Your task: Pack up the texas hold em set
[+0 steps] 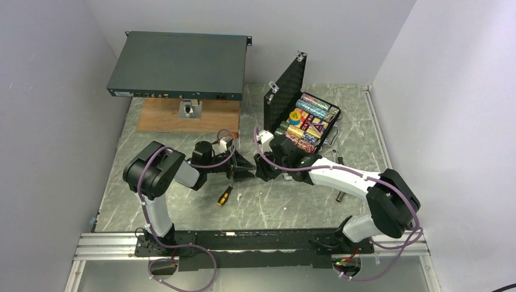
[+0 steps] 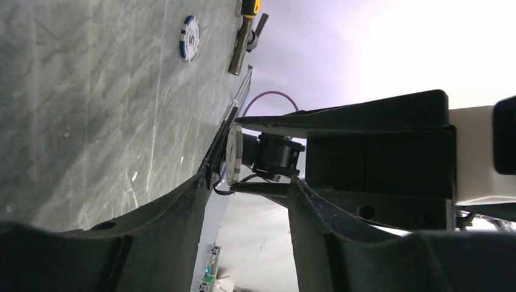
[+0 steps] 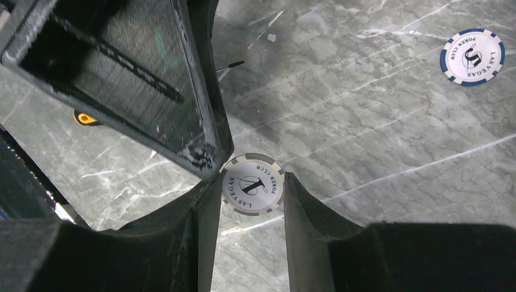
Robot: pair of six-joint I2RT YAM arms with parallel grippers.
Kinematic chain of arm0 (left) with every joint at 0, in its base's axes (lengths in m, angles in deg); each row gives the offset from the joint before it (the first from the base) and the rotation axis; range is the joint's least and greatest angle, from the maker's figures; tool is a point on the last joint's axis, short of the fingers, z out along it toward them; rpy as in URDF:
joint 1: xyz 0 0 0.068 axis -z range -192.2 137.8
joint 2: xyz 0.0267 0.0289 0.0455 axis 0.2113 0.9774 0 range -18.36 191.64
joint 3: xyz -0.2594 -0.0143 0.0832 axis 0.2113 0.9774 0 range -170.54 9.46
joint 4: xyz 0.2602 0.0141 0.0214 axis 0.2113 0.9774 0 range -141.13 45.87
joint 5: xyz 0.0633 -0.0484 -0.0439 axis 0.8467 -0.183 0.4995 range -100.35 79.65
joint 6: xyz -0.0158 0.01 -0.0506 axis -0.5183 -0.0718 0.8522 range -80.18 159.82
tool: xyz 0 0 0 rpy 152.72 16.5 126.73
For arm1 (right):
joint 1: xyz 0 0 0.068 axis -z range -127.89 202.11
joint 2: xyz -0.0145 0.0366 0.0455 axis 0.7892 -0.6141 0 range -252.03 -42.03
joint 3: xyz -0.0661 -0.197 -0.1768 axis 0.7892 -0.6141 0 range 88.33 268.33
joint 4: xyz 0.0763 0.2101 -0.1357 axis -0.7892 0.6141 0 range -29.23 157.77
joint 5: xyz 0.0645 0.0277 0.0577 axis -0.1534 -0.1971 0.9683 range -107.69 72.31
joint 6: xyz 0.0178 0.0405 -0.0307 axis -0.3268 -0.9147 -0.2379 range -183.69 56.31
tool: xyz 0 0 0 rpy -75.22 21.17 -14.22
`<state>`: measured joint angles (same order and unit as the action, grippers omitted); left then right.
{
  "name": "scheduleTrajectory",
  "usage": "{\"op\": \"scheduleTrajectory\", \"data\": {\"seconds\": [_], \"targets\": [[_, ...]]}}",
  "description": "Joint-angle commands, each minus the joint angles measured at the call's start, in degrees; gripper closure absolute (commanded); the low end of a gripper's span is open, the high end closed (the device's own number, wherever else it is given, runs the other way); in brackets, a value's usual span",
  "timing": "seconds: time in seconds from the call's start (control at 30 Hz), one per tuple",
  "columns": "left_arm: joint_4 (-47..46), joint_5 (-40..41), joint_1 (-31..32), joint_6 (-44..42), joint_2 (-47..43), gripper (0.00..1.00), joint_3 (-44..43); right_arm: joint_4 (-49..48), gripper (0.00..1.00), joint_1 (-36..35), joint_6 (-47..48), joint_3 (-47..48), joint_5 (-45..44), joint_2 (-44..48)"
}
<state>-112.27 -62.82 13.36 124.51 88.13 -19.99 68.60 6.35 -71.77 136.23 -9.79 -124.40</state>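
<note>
The black case [image 1: 330, 115] stands open at the back right, lid [image 1: 286, 85] upright, with multicoloured chip rows [image 1: 313, 108] and the card box [image 1: 299, 118] inside. My right gripper [image 3: 252, 182] is shut on a whitish chip [image 3: 252, 184] by its rim, just over the table. That chip [image 2: 235, 149] shows edge-on in the left wrist view. My left gripper [image 2: 251, 179] is open, and its fingers [image 3: 152, 79] stand on either side of the chip, not yet touching it. The two grippers [image 1: 248, 168] [image 1: 263, 170] meet at mid-table. A blue-and-white chip [image 3: 472, 56] [image 2: 190, 38] lies flat nearby.
An orange-and-black screwdriver [image 1: 224, 196] [image 2: 246, 33] lies near my left arm. The dark-green rack unit [image 1: 179, 64] sits at the back left above a wooden board [image 1: 182, 115]. Small metal tools [image 1: 338, 159] lie right of the case.
</note>
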Motion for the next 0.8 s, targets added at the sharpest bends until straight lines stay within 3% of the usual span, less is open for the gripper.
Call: {"op": "scheduleTrajectory", "data": {"seconds": [0.0, 0.27, 0.47, 0.77], "targets": [[3.1, 0.1, 1.1, -4.3, -3.1, 0.44, -1.6, -2.7, 0.88, -0.6, -0.3, 0.8, 0.0, 1.1], [2.2, -0.2, 1.4, -3.6, -1.5, 0.47, -2.6, -2.1, 0.89, -1.1, 0.0, 1.1, -0.2, 2.4], [1.2, -0.5, 2.0, -2.9, -1.0, 0.6, -3.2, -2.3, 0.9, -1.4, 0.2, 1.6, -0.6, 2.1], [0.7, -0.7, 2.6, -2.9, -0.3, 0.69, -3.1, -2.6, 0.9, -1.9, 0.2, 1.7, -2.2, 3.2]]}}
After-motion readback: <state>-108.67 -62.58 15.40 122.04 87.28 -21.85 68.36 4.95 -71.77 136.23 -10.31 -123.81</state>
